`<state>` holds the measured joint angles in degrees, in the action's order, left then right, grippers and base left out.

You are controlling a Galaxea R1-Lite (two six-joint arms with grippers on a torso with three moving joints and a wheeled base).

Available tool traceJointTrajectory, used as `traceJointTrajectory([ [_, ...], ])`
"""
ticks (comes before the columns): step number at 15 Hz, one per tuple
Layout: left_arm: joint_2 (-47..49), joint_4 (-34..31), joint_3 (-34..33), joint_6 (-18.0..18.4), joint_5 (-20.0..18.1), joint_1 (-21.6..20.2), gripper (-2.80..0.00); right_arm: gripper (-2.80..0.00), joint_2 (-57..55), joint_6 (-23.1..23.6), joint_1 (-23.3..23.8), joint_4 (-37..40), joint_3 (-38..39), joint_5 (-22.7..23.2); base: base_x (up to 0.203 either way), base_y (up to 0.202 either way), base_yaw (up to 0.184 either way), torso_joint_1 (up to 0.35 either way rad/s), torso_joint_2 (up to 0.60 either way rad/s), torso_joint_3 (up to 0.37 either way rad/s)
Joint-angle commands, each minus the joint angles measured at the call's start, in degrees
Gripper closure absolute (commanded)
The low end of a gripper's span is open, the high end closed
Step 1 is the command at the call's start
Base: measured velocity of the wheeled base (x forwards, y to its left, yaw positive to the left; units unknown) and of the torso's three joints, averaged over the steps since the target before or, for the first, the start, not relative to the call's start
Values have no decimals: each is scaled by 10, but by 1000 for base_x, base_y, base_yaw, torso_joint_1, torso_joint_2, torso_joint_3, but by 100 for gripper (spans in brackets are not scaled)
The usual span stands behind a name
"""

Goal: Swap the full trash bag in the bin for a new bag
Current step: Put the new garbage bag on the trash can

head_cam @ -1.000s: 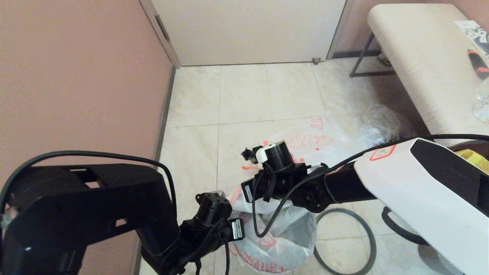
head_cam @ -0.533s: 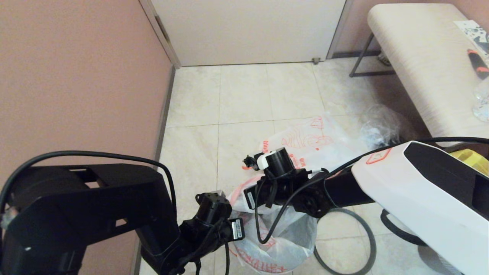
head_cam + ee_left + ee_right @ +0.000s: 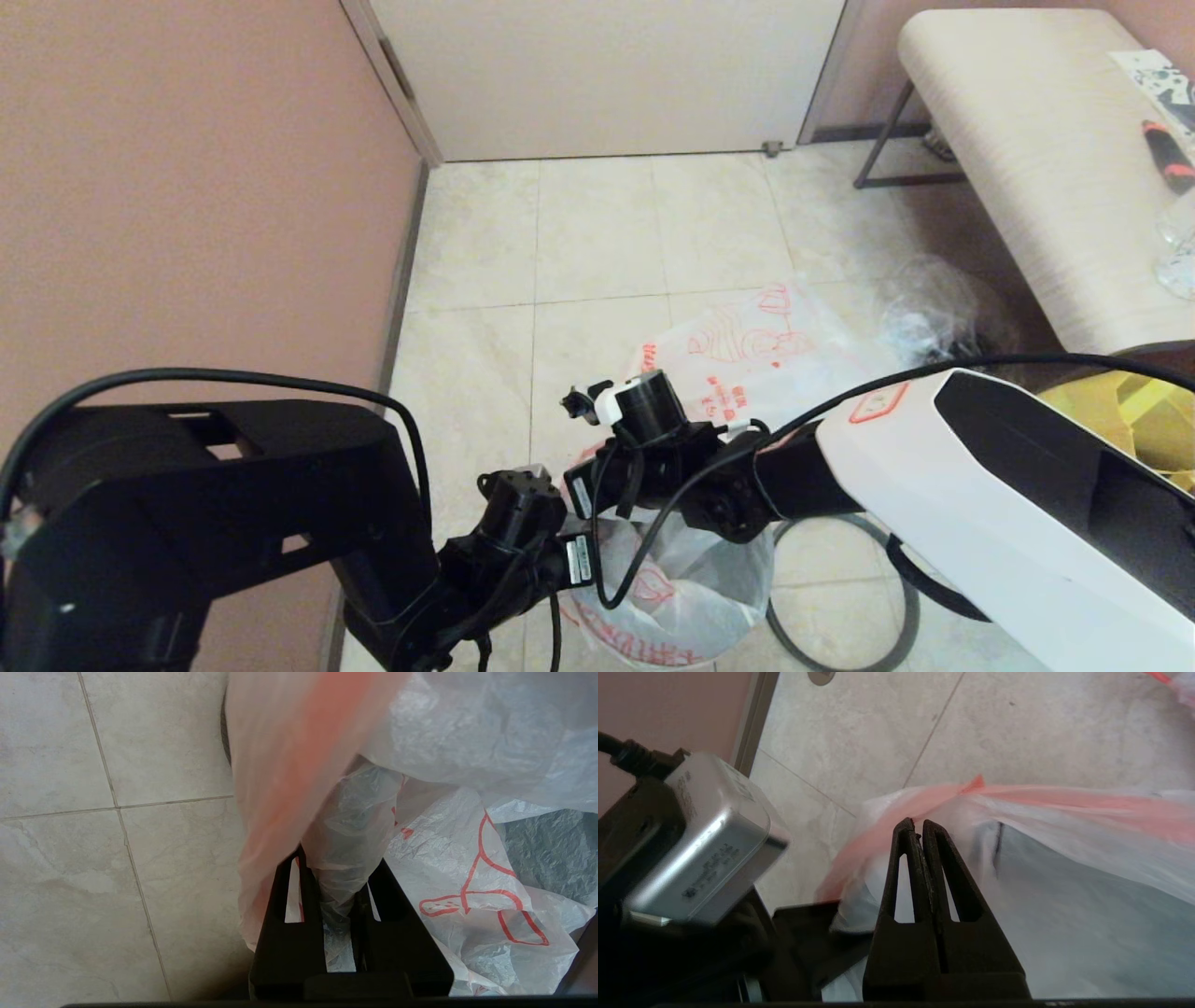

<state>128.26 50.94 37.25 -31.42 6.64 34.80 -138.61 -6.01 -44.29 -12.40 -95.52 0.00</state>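
Here, my left gripper pinches crumpled film of the limp white orange-printed plastic bag lining the small round bin; my right gripper is pressed together at its orange rim. I count two printed bags; the lumpy second one lies on the floor beyond.

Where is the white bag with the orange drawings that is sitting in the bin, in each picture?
Head view: the new bag lines the bin at the bottom middle, under both arms.
Left wrist view: the bag fills the upper right; the left gripper pinches a bunched fold of it.
Right wrist view: the bag spreads across the right half, behind the shut right gripper.
Shared landmark: the bag's orange-red edge band.
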Motion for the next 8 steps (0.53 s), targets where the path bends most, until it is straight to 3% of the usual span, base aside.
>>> traceJointTrajectory([
  [1,0,3,0,-2,0,-1,0,0,-27,0,1,2,-24,0,0,0,0,0,0,0],
  [8,1,15,-1,-3,1,-2,0,0,-47,4,57,7,-49,21,0,0,0,0,0,0],
])
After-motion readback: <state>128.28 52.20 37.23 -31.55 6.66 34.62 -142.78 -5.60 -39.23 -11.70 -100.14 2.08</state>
